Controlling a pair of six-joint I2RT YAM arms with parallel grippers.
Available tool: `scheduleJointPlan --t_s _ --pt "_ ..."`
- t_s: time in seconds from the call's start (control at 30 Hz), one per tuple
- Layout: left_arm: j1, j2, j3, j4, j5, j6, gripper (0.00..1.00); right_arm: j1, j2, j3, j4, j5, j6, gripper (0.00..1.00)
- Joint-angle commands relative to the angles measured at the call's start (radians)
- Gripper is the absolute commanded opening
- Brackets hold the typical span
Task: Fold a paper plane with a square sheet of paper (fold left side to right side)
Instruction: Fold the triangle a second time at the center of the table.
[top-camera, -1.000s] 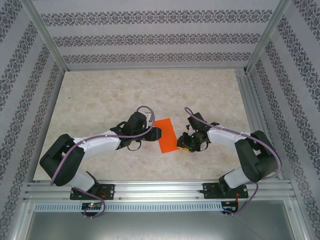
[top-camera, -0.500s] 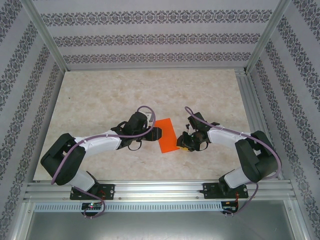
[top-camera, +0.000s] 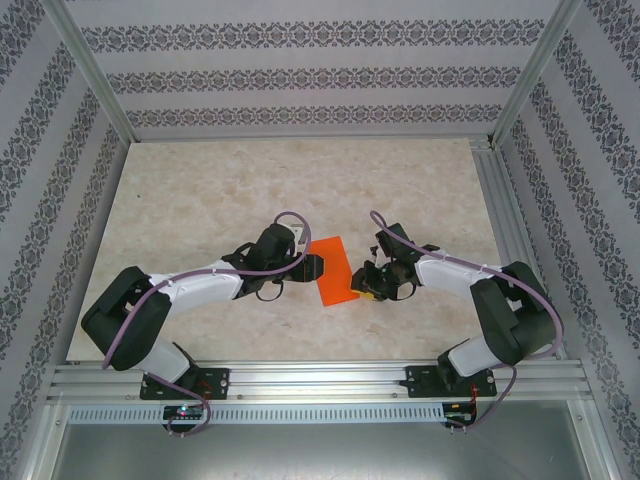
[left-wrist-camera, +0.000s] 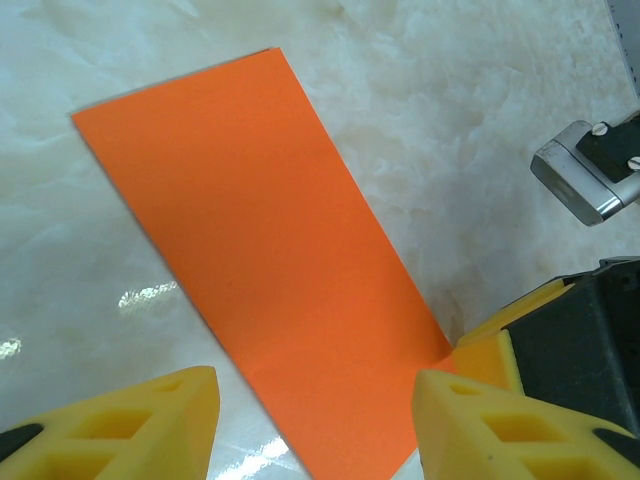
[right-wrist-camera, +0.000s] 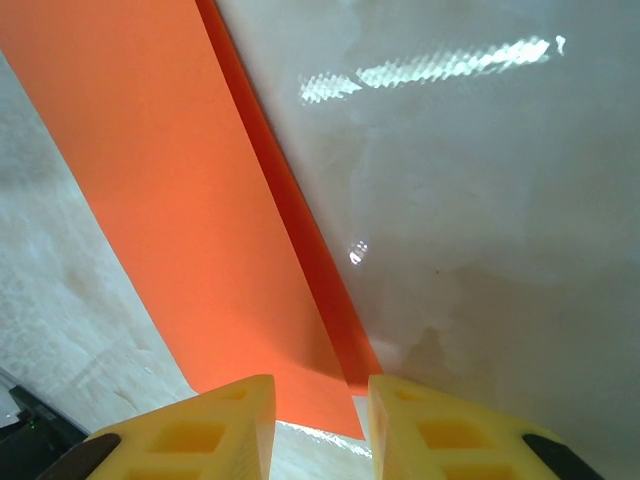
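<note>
Paper (top-camera: 333, 272) lies flat toward the middle of the table's (top-camera: 200, 200) near edge, doubled into a narrow rectangle. Left gripper (top-camera: 312, 266), fingers spread, stands over its left edge. Right gripper (top-camera: 368, 285), fingers narrowly parted and pinching nothing, sits at its near right corner. Judged step: setting the first crease. The next move calls for firm pressure along the fold without shifting the layers.

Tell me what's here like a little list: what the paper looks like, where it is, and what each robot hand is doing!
paper: orange sheet, folded into a narrow rectangle, lying on the table
place: middle, between the two grippers
left gripper: open, fingers either side of one end
right gripper: slightly open, at a corner of the sheet
</note>
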Motion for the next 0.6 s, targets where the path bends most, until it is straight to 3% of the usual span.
scheduleJointPlan --t_s 0.0,0.57 --pt "-0.012 0.005 0.027 0.007 -0.013 0.013 0.55 0.005 0.020 -0.005 0.037 -0.029 0.017 0.31" --pt "-0.016 -0.014 0.004 0.018 -0.012 0.024 0.55 -0.001 0.063 0.049 0.081 -0.060 0.023 0.31"
